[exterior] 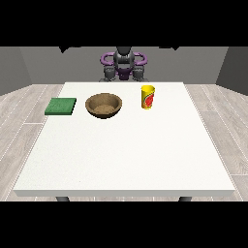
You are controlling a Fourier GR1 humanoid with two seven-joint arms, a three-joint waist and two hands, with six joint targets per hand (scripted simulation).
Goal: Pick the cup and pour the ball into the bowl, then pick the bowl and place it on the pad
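Note:
A yellow cup (147, 97) with a red mark stands upright on the white table (126, 155), right of the middle at the far side. No ball shows; the cup's inside is hidden from here. A brown wooden bowl (103, 105) sits to the cup's left, apart from it, and looks empty. A flat green pad (61, 106) lies further left, near the table's left edge. The robot (123, 63) sits behind the far edge with its arms drawn in. Neither hand shows over the table.
Grey plank floor surrounds the table on all sides. The table's legs show under its near edge.

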